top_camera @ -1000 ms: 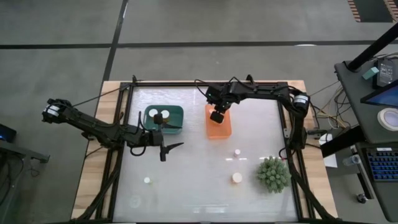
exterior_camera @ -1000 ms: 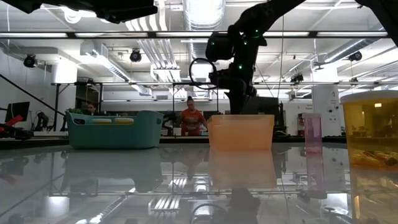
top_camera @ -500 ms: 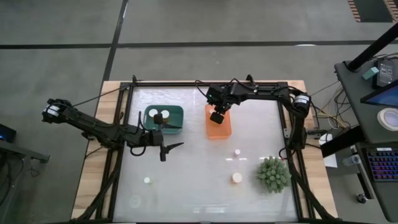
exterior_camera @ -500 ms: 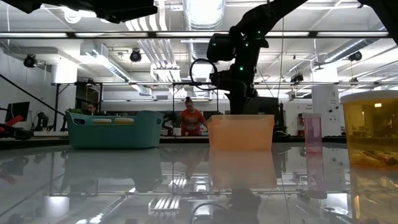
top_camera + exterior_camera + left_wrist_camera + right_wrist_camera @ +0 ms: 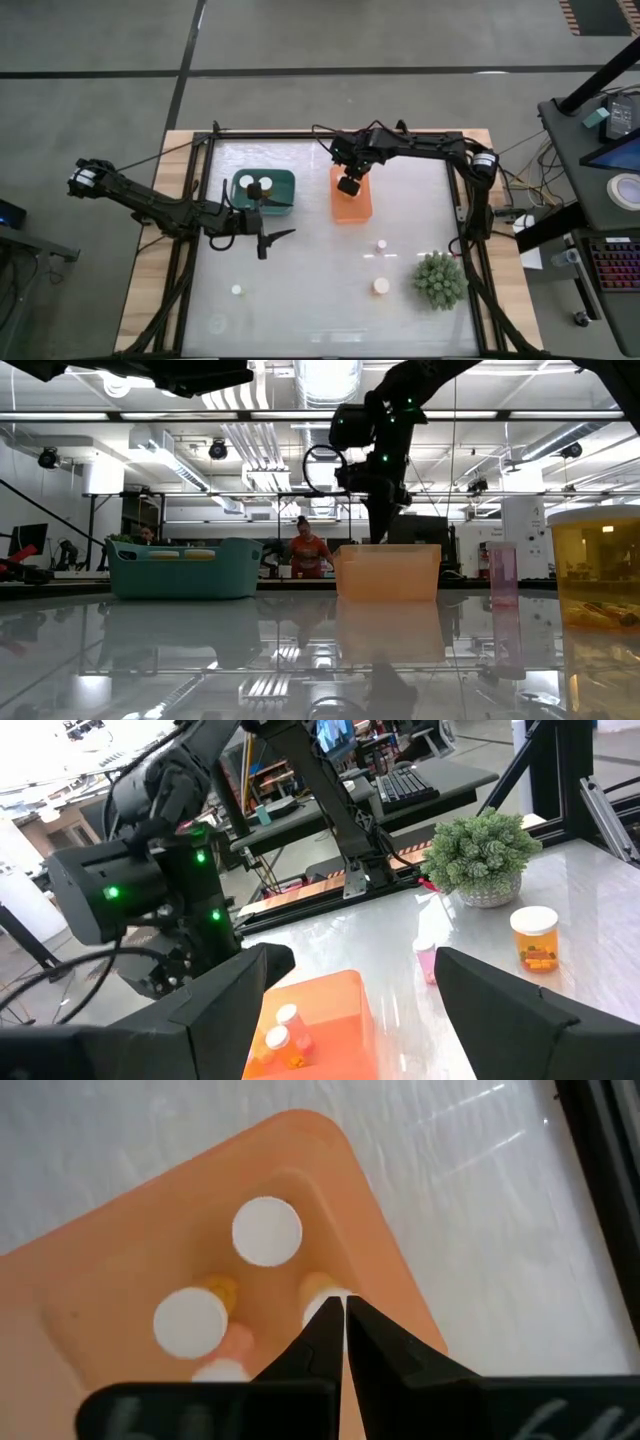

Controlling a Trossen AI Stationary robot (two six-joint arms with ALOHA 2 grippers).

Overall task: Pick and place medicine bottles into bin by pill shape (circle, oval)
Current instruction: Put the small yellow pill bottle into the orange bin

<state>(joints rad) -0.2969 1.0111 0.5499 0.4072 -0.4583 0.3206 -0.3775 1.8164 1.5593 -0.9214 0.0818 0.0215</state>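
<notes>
Bins: two. My orange bin [image 5: 351, 201] sits mid-table toward the far edge; the teal bin [image 5: 264, 192] is left of it.

Medicine bottles, white caps, amber or pink bodies:
- orange bin: about four [image 5: 266, 1232]
- teal bin: two [image 5: 253, 186]
- loose on the table [image 5: 320, 300], toward the near edge: three [image 5: 381, 286]

Succulent plant [image 5: 440, 279]: one, near right corner.

My right gripper [image 5: 342, 1312] hangs over the orange bin, fingers pinched together, empty. My left gripper [image 5: 268, 238] hangs beside the teal bin, fingers spread wide, empty. The table's centre lies open.

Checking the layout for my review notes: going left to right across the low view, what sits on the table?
Teal bin → orange bin, with the right gripper above it → pink bottle → large amber bottle at the right edge.
</notes>
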